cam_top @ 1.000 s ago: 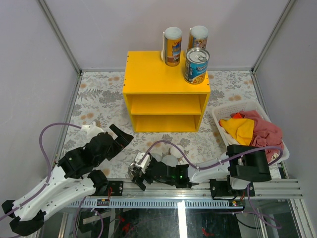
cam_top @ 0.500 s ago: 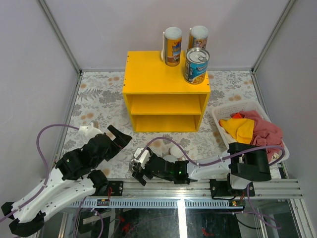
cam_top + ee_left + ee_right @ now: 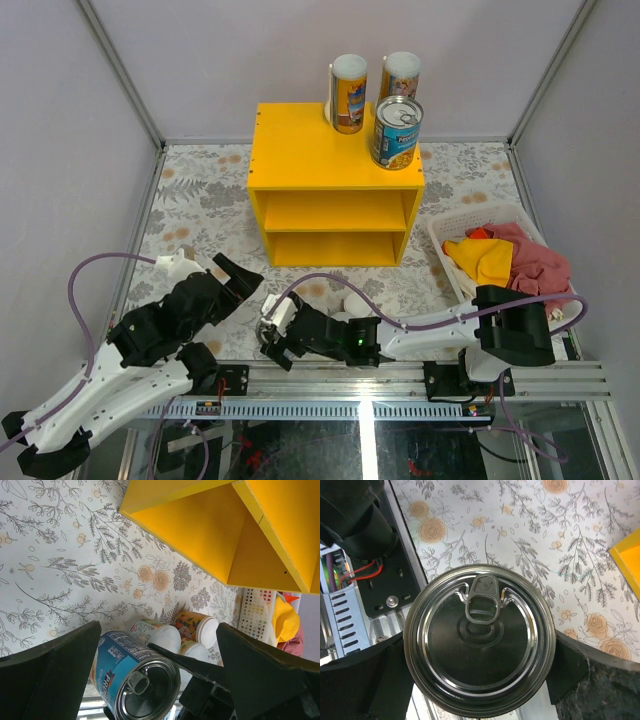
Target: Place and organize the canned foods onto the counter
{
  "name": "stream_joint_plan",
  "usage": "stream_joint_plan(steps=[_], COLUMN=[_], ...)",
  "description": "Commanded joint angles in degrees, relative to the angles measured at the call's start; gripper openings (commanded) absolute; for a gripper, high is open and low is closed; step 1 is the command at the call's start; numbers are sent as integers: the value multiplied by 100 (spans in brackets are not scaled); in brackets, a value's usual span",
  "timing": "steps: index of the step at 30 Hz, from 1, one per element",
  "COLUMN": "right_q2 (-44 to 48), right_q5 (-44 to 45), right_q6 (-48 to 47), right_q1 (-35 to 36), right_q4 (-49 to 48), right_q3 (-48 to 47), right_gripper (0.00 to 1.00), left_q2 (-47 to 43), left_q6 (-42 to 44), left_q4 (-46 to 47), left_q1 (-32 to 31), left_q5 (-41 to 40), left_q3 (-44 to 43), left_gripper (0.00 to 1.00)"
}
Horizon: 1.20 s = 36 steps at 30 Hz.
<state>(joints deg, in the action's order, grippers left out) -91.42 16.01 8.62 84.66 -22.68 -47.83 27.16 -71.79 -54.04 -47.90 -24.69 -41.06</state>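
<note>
Yellow shelf unit [image 3: 335, 185] top: left half bare, right side taken by two tall cans [image 3: 349, 93] and a blue tin [image 3: 397, 131]. Both front compartments open toward the near side. Tabletop [image 3: 195, 200] left of the unit is free floral surface. White basket [image 3: 441, 245] of cloth blocks the right side. Near edge crowded: left gripper [image 3: 245, 275] with jaws spread, right gripper [image 3: 272, 335] with jaws clamped on second blue tin [image 3: 479, 640], small cans [image 3: 350, 300] just right of it.
</note>
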Motion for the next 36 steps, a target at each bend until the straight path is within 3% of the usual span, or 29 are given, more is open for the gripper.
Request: stream_joint_plan(steps=[1,21,36], right_q2=[685,1661,1202], right_q5=[18,649,2359], right_q6=[-138,-15,-441], right_q1=[-45,-47,-127], right_q4=[-459,2581,4613], right_q3=[-808,-2907,-5981], right_gripper=[0,0,0], left_q2=[-126,-485,-402], left_q6=[15,-81,275], left_q4=[-88,-13,328], left_q1=[34,32,34], left_q5=[-228,-385,-238], left_q3=[-2,21,74], left_gripper=[100,100,100])
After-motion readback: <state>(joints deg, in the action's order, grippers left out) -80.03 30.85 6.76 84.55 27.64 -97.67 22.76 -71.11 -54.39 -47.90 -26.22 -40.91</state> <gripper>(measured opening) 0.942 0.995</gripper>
